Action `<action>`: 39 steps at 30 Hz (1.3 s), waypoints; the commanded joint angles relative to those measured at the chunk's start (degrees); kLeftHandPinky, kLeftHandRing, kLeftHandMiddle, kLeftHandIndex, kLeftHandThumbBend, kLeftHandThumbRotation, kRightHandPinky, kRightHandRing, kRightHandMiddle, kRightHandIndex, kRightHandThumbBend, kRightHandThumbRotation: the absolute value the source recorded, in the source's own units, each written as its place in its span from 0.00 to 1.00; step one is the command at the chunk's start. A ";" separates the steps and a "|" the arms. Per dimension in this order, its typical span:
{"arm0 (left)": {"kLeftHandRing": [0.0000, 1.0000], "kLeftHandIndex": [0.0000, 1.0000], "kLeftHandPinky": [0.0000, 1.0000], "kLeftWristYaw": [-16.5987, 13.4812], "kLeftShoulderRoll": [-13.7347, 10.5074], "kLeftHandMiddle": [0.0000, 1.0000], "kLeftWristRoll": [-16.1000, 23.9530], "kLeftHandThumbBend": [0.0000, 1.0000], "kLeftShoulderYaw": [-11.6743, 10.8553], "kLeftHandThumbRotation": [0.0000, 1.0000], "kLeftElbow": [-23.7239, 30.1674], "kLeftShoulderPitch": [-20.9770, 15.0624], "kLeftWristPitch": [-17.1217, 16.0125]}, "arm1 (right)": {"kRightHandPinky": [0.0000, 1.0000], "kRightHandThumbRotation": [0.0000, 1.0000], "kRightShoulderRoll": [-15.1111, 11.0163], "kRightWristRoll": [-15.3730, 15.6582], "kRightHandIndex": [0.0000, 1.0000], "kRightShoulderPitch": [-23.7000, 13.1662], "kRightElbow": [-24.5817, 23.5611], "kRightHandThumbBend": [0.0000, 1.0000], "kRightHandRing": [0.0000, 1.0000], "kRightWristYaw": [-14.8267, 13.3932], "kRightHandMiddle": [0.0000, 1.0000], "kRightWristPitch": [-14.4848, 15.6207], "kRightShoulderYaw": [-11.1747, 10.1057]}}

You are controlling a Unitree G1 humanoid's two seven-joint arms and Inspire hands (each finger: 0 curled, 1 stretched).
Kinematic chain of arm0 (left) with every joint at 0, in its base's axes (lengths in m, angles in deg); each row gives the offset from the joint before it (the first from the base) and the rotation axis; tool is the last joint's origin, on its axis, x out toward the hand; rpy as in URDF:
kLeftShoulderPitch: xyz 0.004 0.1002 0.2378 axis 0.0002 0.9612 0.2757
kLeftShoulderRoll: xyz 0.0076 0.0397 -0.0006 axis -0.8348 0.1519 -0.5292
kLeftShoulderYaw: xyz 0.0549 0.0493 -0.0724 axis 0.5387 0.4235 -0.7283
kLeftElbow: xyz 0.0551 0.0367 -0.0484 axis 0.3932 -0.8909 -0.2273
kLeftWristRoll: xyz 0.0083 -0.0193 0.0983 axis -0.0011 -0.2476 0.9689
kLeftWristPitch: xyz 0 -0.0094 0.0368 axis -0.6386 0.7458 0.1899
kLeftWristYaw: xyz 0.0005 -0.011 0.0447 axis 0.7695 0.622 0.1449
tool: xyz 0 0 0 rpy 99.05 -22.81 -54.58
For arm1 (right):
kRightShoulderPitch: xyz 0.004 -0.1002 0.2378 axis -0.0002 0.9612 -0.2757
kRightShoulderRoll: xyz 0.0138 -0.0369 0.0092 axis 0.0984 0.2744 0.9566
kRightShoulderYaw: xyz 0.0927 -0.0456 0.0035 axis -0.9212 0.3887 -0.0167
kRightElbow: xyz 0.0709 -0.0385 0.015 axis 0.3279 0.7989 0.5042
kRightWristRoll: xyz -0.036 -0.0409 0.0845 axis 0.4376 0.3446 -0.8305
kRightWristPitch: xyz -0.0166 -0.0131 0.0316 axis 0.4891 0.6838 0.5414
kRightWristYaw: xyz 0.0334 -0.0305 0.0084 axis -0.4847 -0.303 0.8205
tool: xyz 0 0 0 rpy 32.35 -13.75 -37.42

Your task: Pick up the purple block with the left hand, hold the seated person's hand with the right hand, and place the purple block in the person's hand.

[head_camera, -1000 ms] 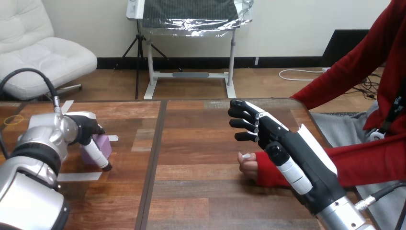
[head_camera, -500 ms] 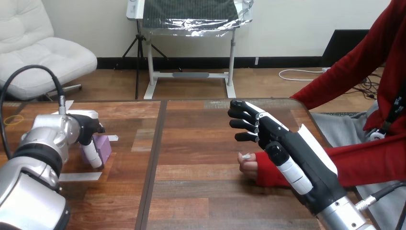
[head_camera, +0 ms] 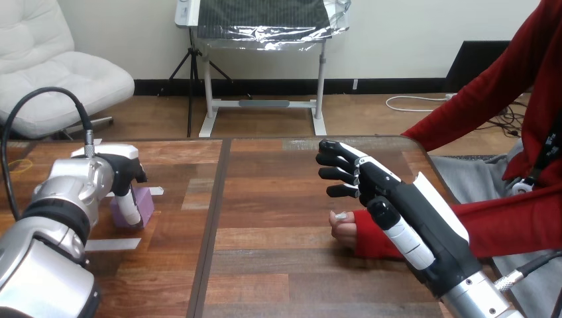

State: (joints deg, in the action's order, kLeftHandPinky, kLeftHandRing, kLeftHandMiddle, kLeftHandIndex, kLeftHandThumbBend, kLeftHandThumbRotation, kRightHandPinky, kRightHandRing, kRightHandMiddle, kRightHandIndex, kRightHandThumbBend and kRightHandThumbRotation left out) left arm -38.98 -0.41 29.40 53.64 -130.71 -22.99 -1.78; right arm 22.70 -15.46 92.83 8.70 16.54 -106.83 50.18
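Purple block [head_camera: 145, 203] sits on the surface [head_camera: 265, 258] at nine o'clock under the left hand [head_camera: 123, 174], grip unclear; right hand [head_camera: 391, 199] is spread open well above the person's hand [head_camera: 343, 230]; pickup step, next needs a clean lift

Bare table [head_camera: 265, 265] between purple block [head_camera: 145, 201] and person's hand [head_camera: 342, 232]; right robot hand [head_camera: 388, 199] high above person's hand.

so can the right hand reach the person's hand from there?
Probably yes: the right hand hangs open well above the person's hand, which rests on the table, nothing between them.
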 commanded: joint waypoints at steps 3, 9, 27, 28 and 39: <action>0.57 0.84 0.39 -2.61 0.16 0.76 0.07 0.56 0.33 0.00 0.29 -2.71 -0.40 | 0.80 1.00 0.04 -0.67 0.90 -3.02 -2.93 0.93 0.86 -0.46 0.89 -1.60 -0.95; 0.51 0.78 0.34 -5.86 -0.23 0.71 0.51 0.52 0.73 0.00 0.54 -2.06 -2.05 | 0.80 1.00 0.07 -0.77 0.90 -2.99 -2.93 0.93 0.86 -0.41 0.89 -1.57 -0.91; 0.49 0.64 0.36 -8.79 -0.14 0.58 -0.14 0.54 0.17 0.00 0.17 -1.48 -3.10 | 0.79 1.00 0.21 -0.38 0.89 -2.94 -3.10 0.92 0.85 -0.80 0.88 -1.82 -0.92; 0.48 0.63 0.36 -8.78 -0.08 0.57 -0.17 0.55 0.14 0.00 0.10 -1.46 -2.94 | 0.79 1.00 0.23 -0.35 0.89 -2.95 -2.98 0.92 0.85 -0.81 0.88 -2.01 -0.93; 0.40 0.62 0.31 -7.39 0.31 0.49 -0.79 0.65 -0.24 0.00 -0.23 -1.60 -1.47 | 0.79 1.00 0.10 -0.66 0.89 -3.05 -2.57 0.92 0.85 -0.51 0.88 -2.43 -0.88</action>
State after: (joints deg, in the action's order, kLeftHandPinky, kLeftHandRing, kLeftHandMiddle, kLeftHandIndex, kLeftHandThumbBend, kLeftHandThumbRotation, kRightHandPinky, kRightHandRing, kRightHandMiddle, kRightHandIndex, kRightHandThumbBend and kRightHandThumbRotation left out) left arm -46.13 -0.42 28.92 53.48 -130.74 -22.91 -4.10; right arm 22.70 -15.51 92.83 8.70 16.45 -107.54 50.18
